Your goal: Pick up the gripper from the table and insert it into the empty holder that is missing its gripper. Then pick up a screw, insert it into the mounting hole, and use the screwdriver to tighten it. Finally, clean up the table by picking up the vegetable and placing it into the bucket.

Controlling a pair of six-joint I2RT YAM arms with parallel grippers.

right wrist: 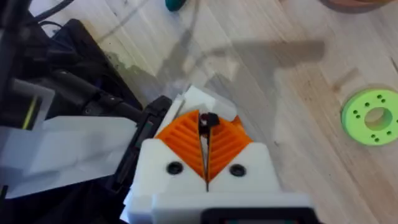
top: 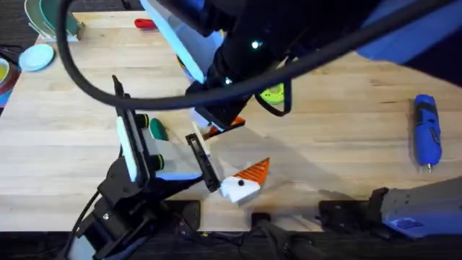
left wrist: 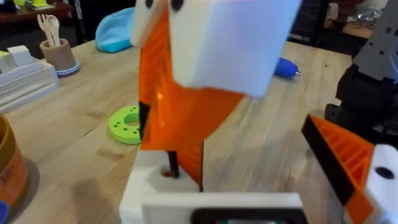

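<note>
Our right gripper [right wrist: 205,165] pinches a small dark screw [right wrist: 207,121] between nearly closed pads, poised over the holder [right wrist: 81,146] for insertion. We can see one of our left gripper's [left wrist: 180,168] fingers. The screwdriver [top: 426,131] waits near the table's [top: 346,108] right edge.

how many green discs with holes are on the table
1. The green disc lies flat on the table, mid-table beyond the right arm's claw, partly hidden under that arm from overhead. Others could be hidden there.
</note>
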